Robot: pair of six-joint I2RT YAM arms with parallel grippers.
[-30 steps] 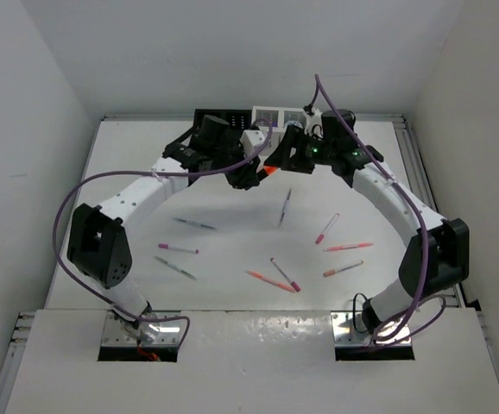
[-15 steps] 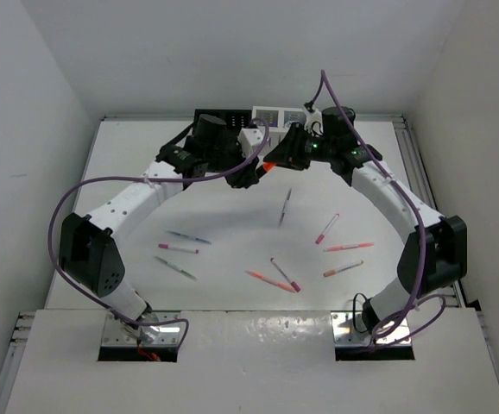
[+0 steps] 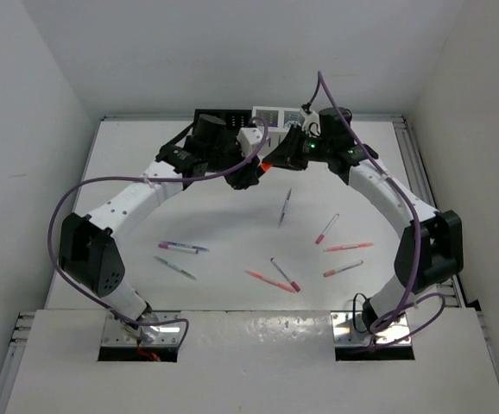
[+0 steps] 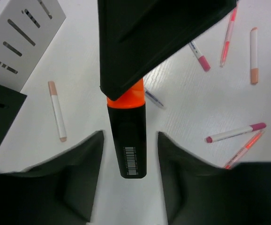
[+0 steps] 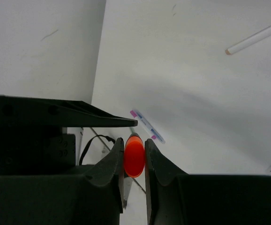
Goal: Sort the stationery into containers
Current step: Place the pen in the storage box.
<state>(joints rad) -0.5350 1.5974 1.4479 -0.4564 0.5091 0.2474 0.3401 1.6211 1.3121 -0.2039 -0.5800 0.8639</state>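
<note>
2 boxes (image 3: 271, 114) just behind; R tool (image 5: 134, 143) pinches highlighter (image 4: 128, 154), L tool (image 4: 129, 136) straddles it.

A white table (image 3: 232, 250) fills the middle, evenly lit, with soft shadows. Plain pale walls close it in: the back wall (image 3: 232, 52) at 12 o'clock, the left wall (image 3: 16, 172) at 9, the right wall (image 3: 483, 129) at 3. A scuffed white ledge (image 3: 258, 345) lies at 6 o'clock, and a metal rail (image 3: 409, 164) runs along the table's 3 o'clock edge.

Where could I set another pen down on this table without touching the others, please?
The bare white table between the left pink-capped pens and the central purple pen is free. Crowded: the right-hand pink and orange pens.
</note>
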